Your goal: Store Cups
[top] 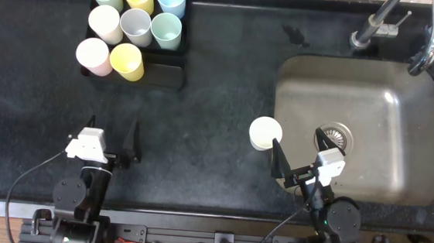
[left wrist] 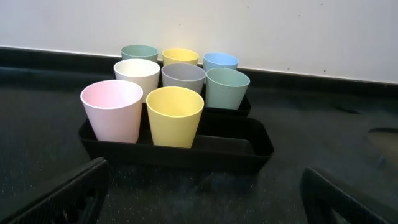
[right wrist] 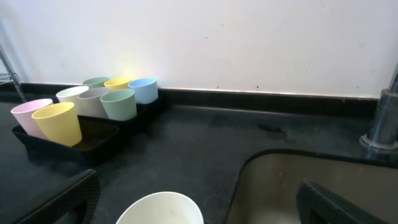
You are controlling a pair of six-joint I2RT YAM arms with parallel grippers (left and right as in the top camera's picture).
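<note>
Dark counter (top: 220, 83) runs across the room, with a shiny sink (top: 373, 110) set in on the right. From above, a black tray (top: 166, 76) at the far left holds eight cups, and one corner spot is free. A lone white cup (top: 266, 133) stands upright on the counter, just beside the sink's edge. The right gripper (top: 300, 150) is just beside it, wide open and holding nothing. The left gripper (top: 111, 133) is well apart from it, also wide open and holding nothing.

From the left wrist, the tray (left wrist: 249, 146) sits straight ahead, its free spot next to the yellow cup (left wrist: 175, 115).

From the right wrist, the white cup (right wrist: 160, 208) is close in front, between the two fingers, a bit toward the tray side. I think the right arm should grab it, since it is nearer.
</note>
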